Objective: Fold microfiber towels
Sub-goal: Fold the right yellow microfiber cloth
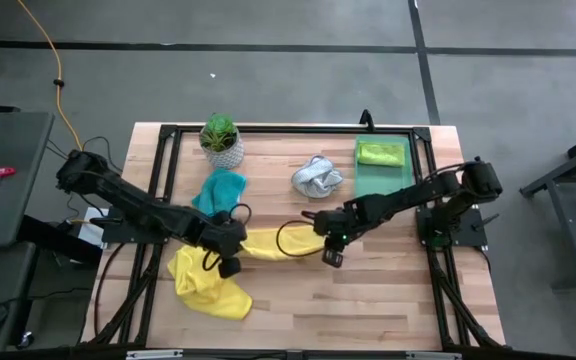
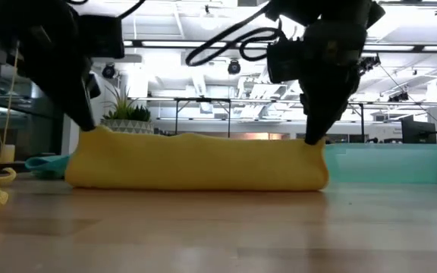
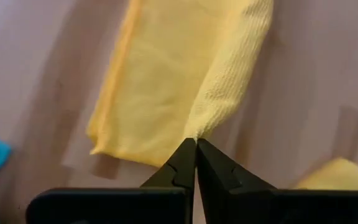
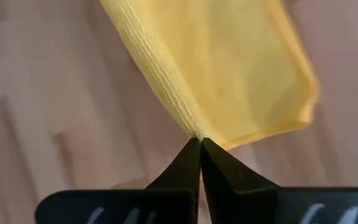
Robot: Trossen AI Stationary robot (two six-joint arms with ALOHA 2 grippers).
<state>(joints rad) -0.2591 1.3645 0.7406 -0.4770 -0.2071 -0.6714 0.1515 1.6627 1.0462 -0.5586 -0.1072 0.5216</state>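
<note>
Nearest, my crumpled yellow towel (image 1: 208,285) waits loose. Beyond it, my left gripper (image 1: 230,243) and right gripper (image 1: 329,240) are each clamped on one end of the other yellow towel (image 1: 268,242), stretched crosswise between them at mid-table.

I see five small soft towels. One yellow towel (image 1: 268,243) sits folded in a long strip in the middle of the desk (image 1: 388,300), pinched at both ends. A second yellow towel (image 1: 208,285) lies crumpled near the front left. The teal towel (image 1: 220,190) lies bunched further back. The grey-white towel (image 1: 317,177) is a lump. The lime green towel (image 1: 380,153) lies folded flat at the back right.
</note>
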